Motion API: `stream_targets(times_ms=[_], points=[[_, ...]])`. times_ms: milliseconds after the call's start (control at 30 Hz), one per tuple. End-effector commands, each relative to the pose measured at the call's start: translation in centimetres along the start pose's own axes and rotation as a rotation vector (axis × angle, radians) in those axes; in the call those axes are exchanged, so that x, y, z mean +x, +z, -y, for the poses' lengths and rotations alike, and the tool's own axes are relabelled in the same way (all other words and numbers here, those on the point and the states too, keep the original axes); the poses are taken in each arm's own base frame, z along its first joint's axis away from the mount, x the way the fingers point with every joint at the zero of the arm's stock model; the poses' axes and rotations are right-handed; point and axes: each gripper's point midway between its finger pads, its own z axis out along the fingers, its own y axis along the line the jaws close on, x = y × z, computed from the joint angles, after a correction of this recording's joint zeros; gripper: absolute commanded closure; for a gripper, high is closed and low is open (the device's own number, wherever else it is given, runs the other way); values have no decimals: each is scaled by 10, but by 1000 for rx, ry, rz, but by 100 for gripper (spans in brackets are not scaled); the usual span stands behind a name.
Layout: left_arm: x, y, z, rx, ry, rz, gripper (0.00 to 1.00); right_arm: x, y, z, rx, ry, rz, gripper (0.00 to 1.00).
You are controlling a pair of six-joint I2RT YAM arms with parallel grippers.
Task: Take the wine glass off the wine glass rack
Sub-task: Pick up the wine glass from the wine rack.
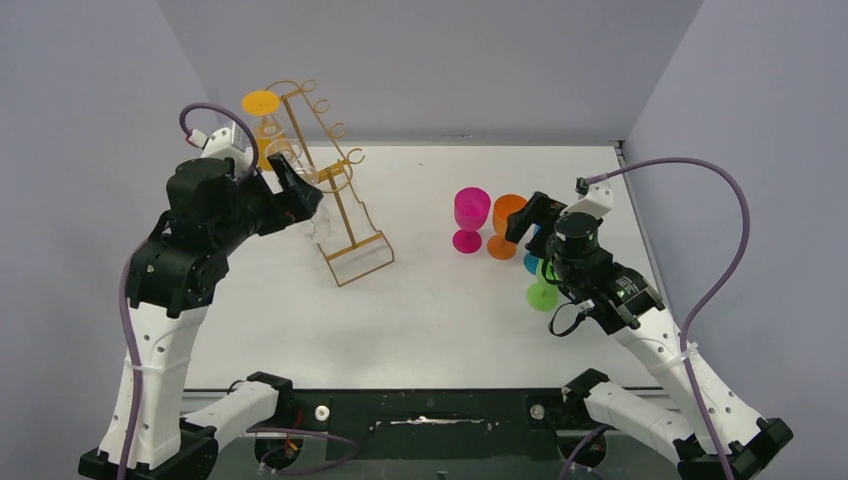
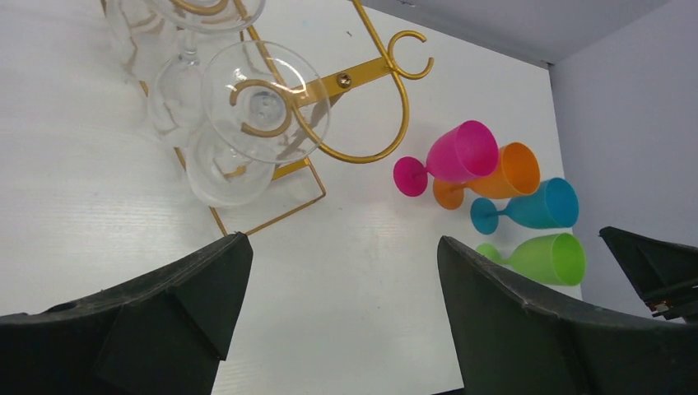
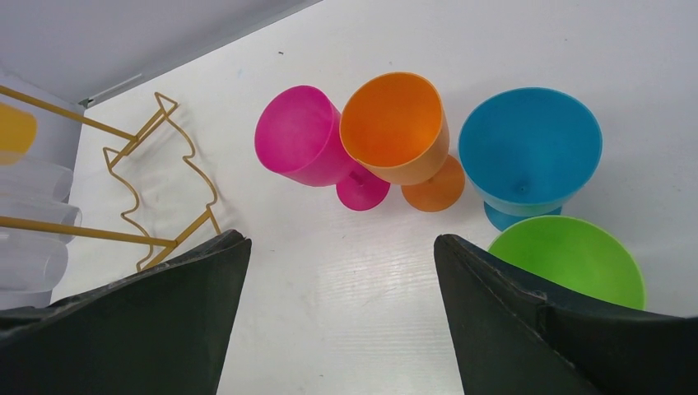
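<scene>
The step in hand looks like the reach. The left gripper [image 2: 344,247] is wide open with nothing between its fingers, and it sits just short of the rack [image 2: 346,81] at the upper left of the top view. In the left wrist view, the clear glass [image 2: 265,103] nearest the fingers hangs bowl-down in the upper left. Its foot is caught in a curled loop, and more clear ones are behind it. A yellow glass [image 1: 260,105] hangs at the far end of the rack, top left of the overhead view.

The right gripper [image 3: 342,247] is also wide open and empty. It hovers at the right of the table [image 1: 430,320] above four glasses that are already off the rack: pink [image 3: 298,138], orange [image 3: 393,125], blue [image 3: 528,146] and green [image 3: 568,259].

Next, I judge, the left fingers need to go up and forward until they straddle the bowl or stem, then close gently (thin clear walls, so no hard squeeze). The foot then has to be slid out through the loop's open end. Pulling it straight down would likely catch it on the wire or tip the rack.
</scene>
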Motion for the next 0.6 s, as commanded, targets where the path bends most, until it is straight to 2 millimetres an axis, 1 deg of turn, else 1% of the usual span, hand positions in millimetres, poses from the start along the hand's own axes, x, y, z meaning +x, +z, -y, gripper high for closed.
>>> stream_targets(times_ms=[0, 33, 167, 267, 367, 467, 567], points=[[0, 1, -20, -97, -17, -16, 17, -15, -1, -11, -32, 39, 37, 15], [1, 5, -23, -105, -17, -29, 17, -15, -1, -12, -36, 39, 35, 15], [-14, 13, -34, -106, -52, 17, 20, -14, -3, -10, -32, 35, 34, 14], [-20, 25, -39, -103, -81, 33, 22, -14, -3, -9, -36, 38, 38, 14], [-30, 38, -41, -68, -124, 50, 26, -13, -2, -12, -45, 39, 34, 14], [-40, 44, -39, -21, -167, 80, 30, -12, -1, -12, -43, 36, 29, 14], [-40, 52, -35, 28, -204, 85, 32, -10, 0, -12, -44, 38, 23, 14]])
